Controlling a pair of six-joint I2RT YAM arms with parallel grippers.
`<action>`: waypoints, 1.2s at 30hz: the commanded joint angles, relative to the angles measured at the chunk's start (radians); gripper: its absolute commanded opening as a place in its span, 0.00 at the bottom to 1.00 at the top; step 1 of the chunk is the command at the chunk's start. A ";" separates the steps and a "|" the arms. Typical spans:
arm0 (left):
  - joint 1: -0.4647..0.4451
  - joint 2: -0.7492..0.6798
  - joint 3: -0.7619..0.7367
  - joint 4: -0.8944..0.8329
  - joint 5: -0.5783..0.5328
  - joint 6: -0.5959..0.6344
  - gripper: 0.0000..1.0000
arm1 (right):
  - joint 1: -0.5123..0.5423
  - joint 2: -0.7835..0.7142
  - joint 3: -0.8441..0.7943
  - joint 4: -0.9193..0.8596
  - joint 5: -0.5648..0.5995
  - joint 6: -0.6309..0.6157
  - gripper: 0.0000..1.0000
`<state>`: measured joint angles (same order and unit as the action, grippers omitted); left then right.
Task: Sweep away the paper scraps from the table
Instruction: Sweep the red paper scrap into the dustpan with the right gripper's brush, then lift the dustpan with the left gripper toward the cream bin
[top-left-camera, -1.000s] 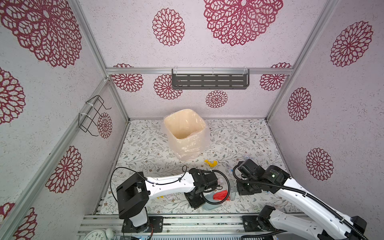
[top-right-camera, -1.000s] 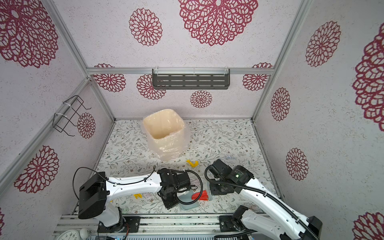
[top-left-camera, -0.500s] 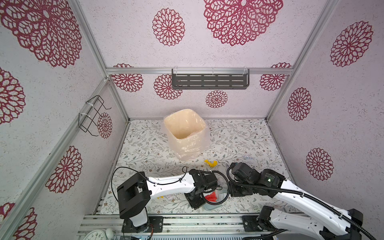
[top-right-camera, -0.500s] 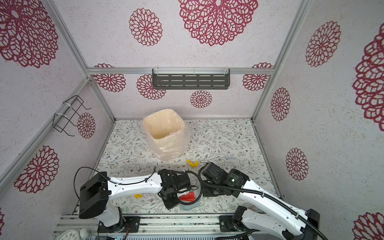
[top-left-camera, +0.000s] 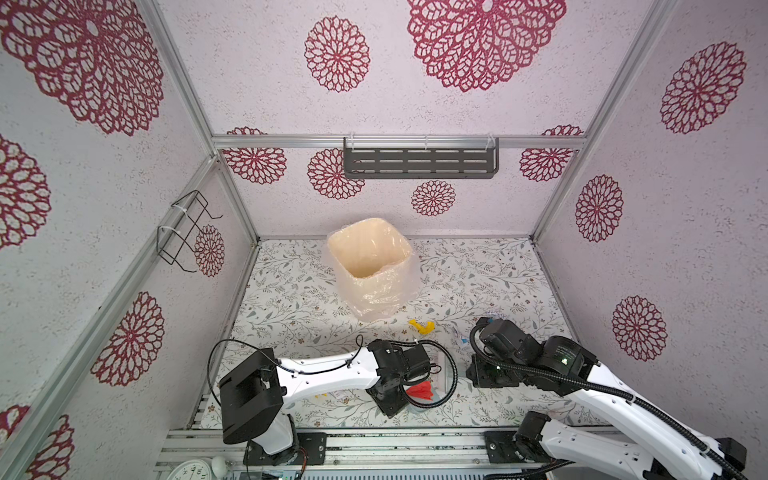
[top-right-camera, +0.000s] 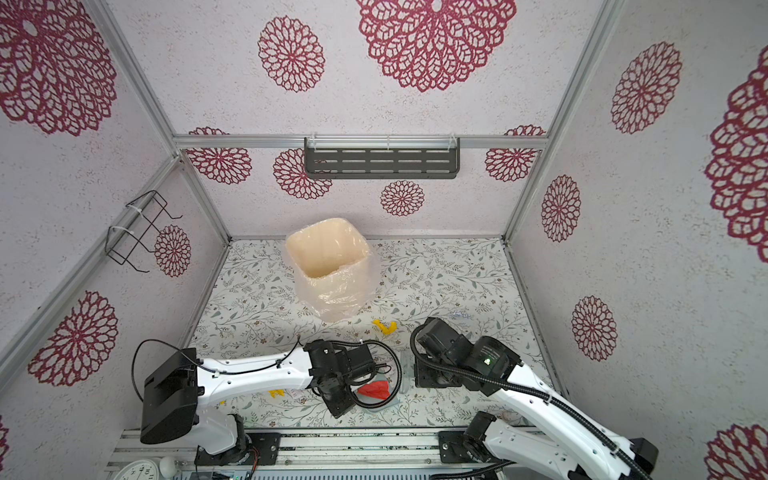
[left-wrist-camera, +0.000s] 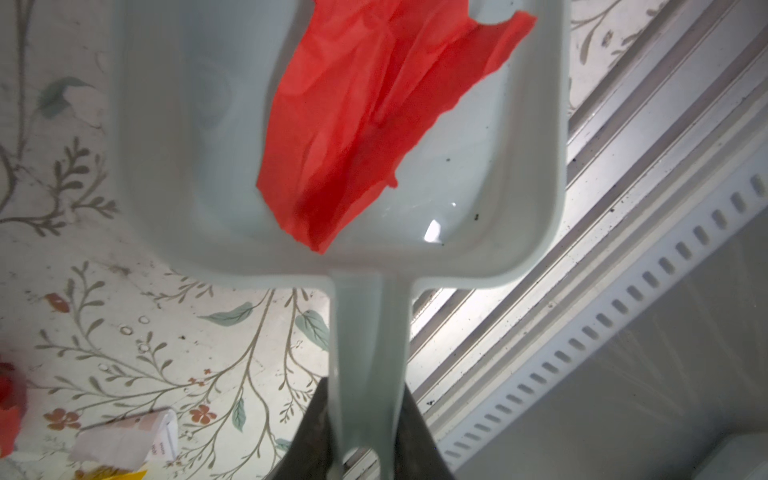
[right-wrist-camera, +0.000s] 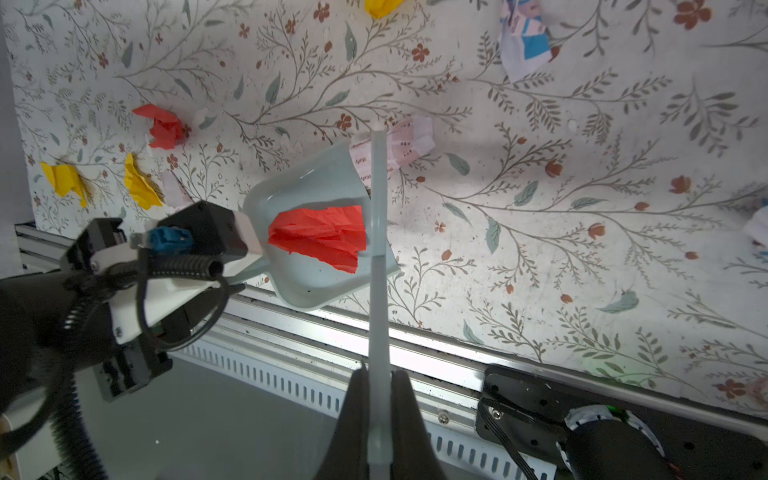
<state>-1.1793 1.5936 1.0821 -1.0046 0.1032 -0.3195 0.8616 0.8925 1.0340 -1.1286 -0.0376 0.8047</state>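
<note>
My left gripper (left-wrist-camera: 365, 386) is shut on the handle of the pale blue-grey dustpan (left-wrist-camera: 166, 166), near the table's (top-left-camera: 478, 274) front edge. A red paper scrap (left-wrist-camera: 365, 116) lies inside the dustpan (right-wrist-camera: 307, 286) and shows in both top views (top-left-camera: 420, 390) (top-right-camera: 374, 390). My right gripper (right-wrist-camera: 379, 372) is shut on the thin pale brush (right-wrist-camera: 379, 249), which stands at the pan's open side (top-left-camera: 446, 374). Loose paper scraps lie about: red (right-wrist-camera: 164, 124), yellow (right-wrist-camera: 64, 178) (right-wrist-camera: 139, 183) (top-left-camera: 422, 326), white with blue marks (right-wrist-camera: 525, 50) and printed white (right-wrist-camera: 409, 141).
A cream bin lined with clear plastic (top-left-camera: 368, 257) stands at the middle back of the table. A metal rail (top-left-camera: 374, 440) runs along the front edge under both arm bases. A grey shelf (top-left-camera: 419, 162) and a wire rack (top-left-camera: 183, 232) hang on the walls.
My right gripper swept the brush leftward and pushed the red scrap from the pan's mouth into the dustpan. The left arm has hardly moved.
</note>
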 joint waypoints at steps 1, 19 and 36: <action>0.010 -0.041 -0.011 0.024 -0.033 -0.038 0.00 | -0.047 -0.009 0.055 -0.035 0.018 -0.052 0.00; 0.009 -0.268 0.010 -0.053 -0.182 -0.145 0.00 | -0.197 -0.032 0.145 -0.042 0.010 -0.136 0.00; 0.178 -0.374 0.389 -0.262 -0.254 -0.127 0.00 | -0.324 -0.030 0.158 -0.017 -0.038 -0.222 0.00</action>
<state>-1.0389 1.2232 1.4105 -1.2110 -0.1574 -0.4595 0.5549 0.8631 1.1538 -1.1507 -0.0578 0.6189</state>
